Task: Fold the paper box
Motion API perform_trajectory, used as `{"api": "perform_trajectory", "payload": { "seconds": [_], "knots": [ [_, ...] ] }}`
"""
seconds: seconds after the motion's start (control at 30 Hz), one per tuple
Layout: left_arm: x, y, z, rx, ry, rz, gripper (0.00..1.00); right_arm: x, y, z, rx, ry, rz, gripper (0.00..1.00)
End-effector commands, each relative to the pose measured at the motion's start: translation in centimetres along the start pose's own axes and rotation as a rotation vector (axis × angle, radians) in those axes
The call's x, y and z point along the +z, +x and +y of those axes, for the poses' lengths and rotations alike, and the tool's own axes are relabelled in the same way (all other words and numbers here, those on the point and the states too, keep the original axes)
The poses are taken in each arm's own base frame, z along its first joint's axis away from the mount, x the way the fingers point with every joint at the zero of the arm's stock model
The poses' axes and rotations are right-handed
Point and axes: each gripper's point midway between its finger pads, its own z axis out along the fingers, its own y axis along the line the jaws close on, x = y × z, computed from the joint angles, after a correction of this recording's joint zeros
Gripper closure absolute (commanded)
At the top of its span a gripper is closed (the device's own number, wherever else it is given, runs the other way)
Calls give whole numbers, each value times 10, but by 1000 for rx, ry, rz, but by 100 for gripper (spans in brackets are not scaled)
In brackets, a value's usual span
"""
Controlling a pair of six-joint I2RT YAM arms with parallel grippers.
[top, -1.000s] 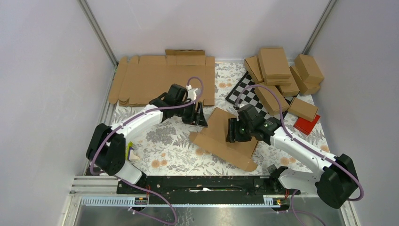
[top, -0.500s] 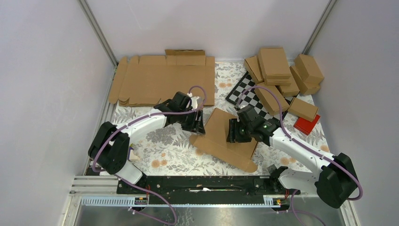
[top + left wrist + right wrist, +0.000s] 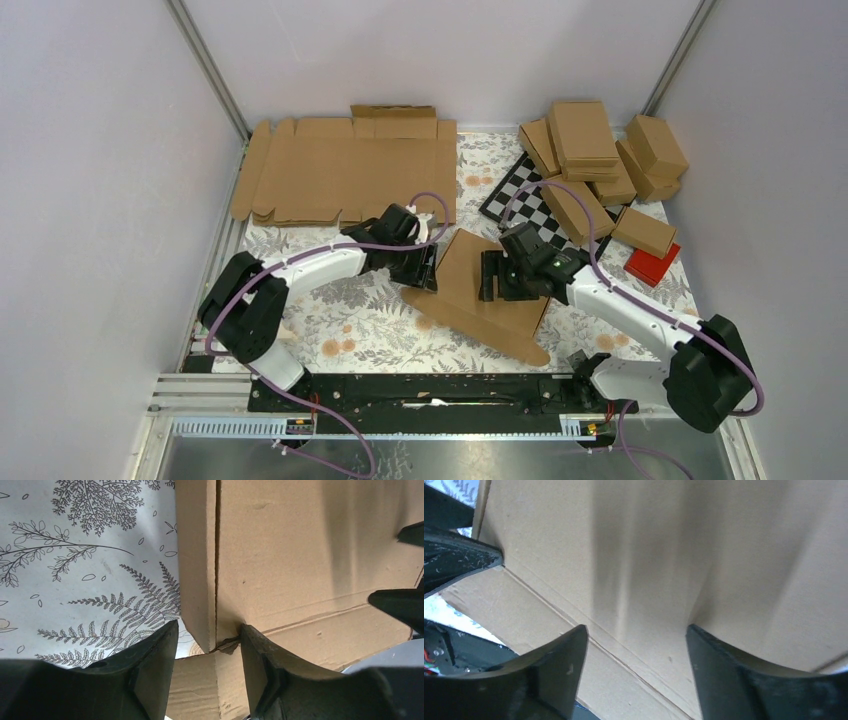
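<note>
Paper box [image 3: 480, 292] lies mid-surface [image 3: 340, 305]. My left gripper [image 3: 206, 630] straddles its left edge flap, jaws part open, not clamped. Right gripper [image 3: 636, 630] gapes over its top panel, holding nothing. Floral surface stretches left of box.

Enclosure: pale grey, plain back wall [image 3: 440, 50], left wall [image 3: 90, 200] and right wall [image 3: 770, 150], joined at the rear corners by two slanting aluminium posts [image 3: 208, 70]. Table cover [image 3: 350, 330]: white cloth printed with grey ferns, leaves and small tan blossoms. Near edge: black rail [image 3: 400, 392], with a slotted metal channel [image 3: 400, 427] before it. Lighting even, shadows soft.
</note>
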Motion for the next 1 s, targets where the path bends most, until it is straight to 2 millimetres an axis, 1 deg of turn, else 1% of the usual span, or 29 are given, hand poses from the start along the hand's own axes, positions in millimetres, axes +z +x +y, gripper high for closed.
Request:
{"api": "perform_trajectory", "payload": {
  "seconds": [0.0, 0.07, 0.13, 0.2, 0.27, 0.37, 0.4, 0.5, 0.6, 0.63, 0.7, 0.83, 0.9, 0.97],
  "knots": [
    [-5, -9, 3, 21, -36, -55, 49, -30, -22, -13, -33, 102, -92, 15],
    [-14, -17, -2, 32, -26, -91, 47, -44, -22, -23, -28, 151, -100, 11],
    [-24, -26, -8, 45, -14, -138, 43, -54, -19, -32, -5, 188, -104, 9],
    [-33, -36, -15, 62, 3, -185, 42, -62, -16, -38, 38, 201, -121, 11],
    [-37, -46, -21, 78, 21, -214, 41, -69, -12, -40, 91, 175, -153, 14],
    [-35, -58, -25, 88, 17, -220, 39, -75, -6, -48, 190, 161, -214, 20],
    [-34, -61, -25, 90, 10, -219, 38, -76, -4, -52, 220, 164, -228, 20],
    [-25, -73, -25, 95, 1, -222, 37, -73, 5, -62, 322, 168, -235, 18],
    [-13, -78, -26, 93, 10, -204, 37, -64, 16, -72, 419, 189, -226, 16],
    [-8, -78, -26, 92, 15, -193, 37, -61, 20, -76, 438, 208, -221, 16],
    [-3, -79, -29, 95, 36, -187, 41, -56, 25, -82, 453, 237, -212, 16],
    [5, -79, -35, 101, 84, -175, 48, -48, 27, -84, 457, 244, -208, 22],
    [10, -78, -37, 98, 100, -161, 48, -45, 25, -81, 457, 224, -212, 27],
    [14, -76, -39, 100, 122, -147, 53, -42, 24, -77, 454, 202, -206, 33]
  ]
}}
